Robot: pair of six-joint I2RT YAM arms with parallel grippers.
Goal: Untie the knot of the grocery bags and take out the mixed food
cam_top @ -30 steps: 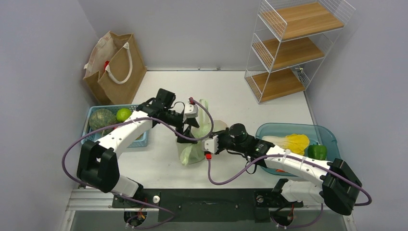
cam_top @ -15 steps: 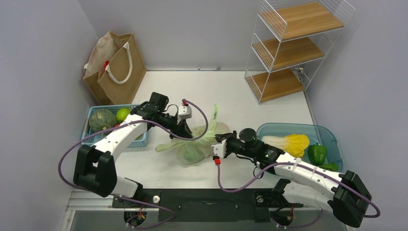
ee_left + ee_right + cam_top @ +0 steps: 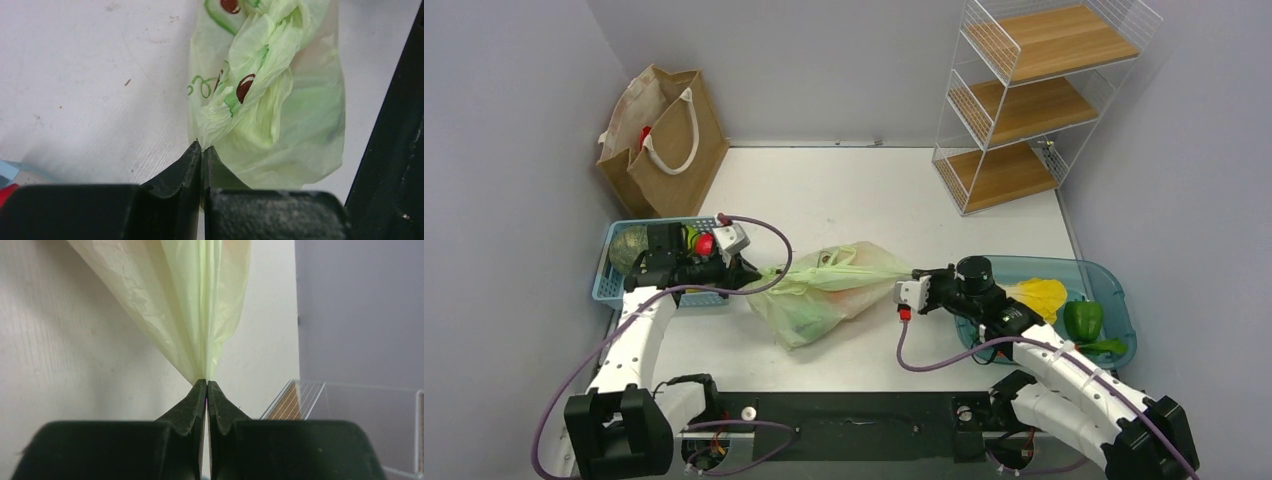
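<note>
The pale green plastic bag [image 3: 819,300] lies at the table's centre, stretched taut between both grippers. My left gripper [image 3: 757,279] is shut on the bag's left handle end [image 3: 207,132], with its tips [image 3: 201,146] pinching the film. In the left wrist view the handles bunch into a twisted knot [image 3: 250,85]. My right gripper [image 3: 913,276] is shut on the right handle strand [image 3: 205,315], which fans out from its tips [image 3: 206,381]. The mixed food inside shows only as faint orange and dark shapes [image 3: 834,293]. The brown burlap bag [image 3: 664,140] stands at the back left.
A blue basket [image 3: 614,287] holding a green pumpkin, a lime and something red sits beside my left wrist. A teal tray [image 3: 1114,290] on the right holds a white-yellow cabbage [image 3: 1036,293] and a green pepper [image 3: 1083,317]. A wire shelf [image 3: 1034,100] stands at the back right.
My left gripper shut on the bag's handle and drew left toward the basket. The right gripper pulled right. The bag went from bunched up to stretched wide between them.
</note>
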